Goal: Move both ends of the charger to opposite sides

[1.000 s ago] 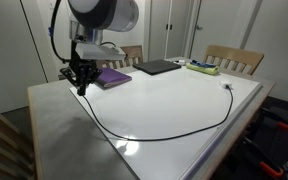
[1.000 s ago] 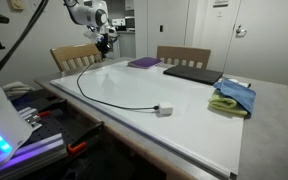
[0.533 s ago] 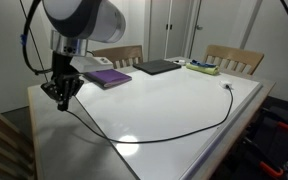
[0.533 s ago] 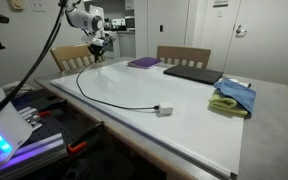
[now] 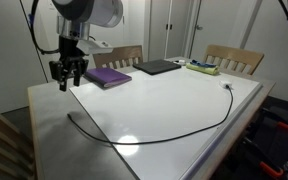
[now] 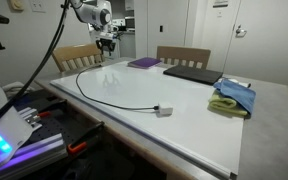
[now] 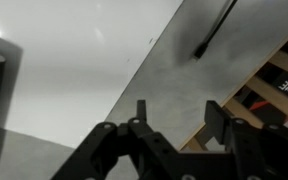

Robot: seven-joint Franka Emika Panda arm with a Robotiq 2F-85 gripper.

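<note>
The charger (image 5: 174, 133) is a thin black cable lying in a long curve across the white table. One end (image 5: 229, 87) rests near the far right corner. The other end (image 5: 70, 117) lies on the grey strip by the table's left edge, and shows in the wrist view as a dark tip (image 7: 206, 42). In an exterior view the cable (image 6: 96, 97) runs to a small plug (image 6: 162, 110). My gripper (image 5: 68, 83) (image 6: 108, 45) hangs above that left end, clear of it. In the wrist view the gripper (image 7: 177, 112) is open with nothing between its fingers.
A purple book (image 5: 109, 76), a dark laptop (image 5: 156, 67) and a blue and green cloth (image 6: 234, 97) lie along the table's far side. Wooden chairs (image 5: 232, 58) stand behind the table. The table edge (image 7: 164, 100) drops off just beside the gripper.
The gripper carried the cable end toward the table's left edge, opened and let it go. It then rose, and the end now lies on the table.
</note>
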